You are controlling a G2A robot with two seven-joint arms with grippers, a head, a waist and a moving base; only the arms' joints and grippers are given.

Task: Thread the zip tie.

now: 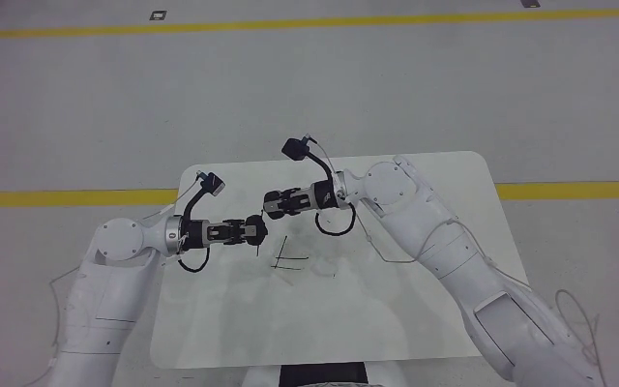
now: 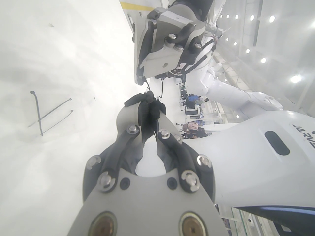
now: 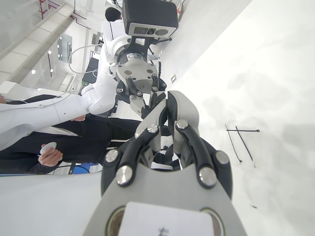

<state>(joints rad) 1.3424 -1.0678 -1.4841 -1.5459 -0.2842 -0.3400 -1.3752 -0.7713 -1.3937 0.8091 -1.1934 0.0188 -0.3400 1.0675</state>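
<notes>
Above the middle of the white table [image 1: 416, 300] my two grippers meet tip to tip. My left gripper [image 1: 256, 230] [image 2: 149, 100] is shut on a thin black zip tie [image 2: 148, 87]. Its short visible strand runs up to my right gripper [image 2: 140, 79], which faces it and is shut on the tie's other part. In the right wrist view my right gripper [image 3: 167, 104] has its fingers pressed together, with the left gripper [image 3: 145, 108] just beyond its tips. A thin end of the tie [image 1: 258, 249] hangs below the left gripper.
Three loose black zip ties [image 1: 287, 259] [image 2: 39, 114] [image 3: 242, 143] lie crossed on the table just in front of the grippers. A small dark speck [image 1: 335, 275] lies to their right. The table's front edge [image 1: 290, 360] is near the robot.
</notes>
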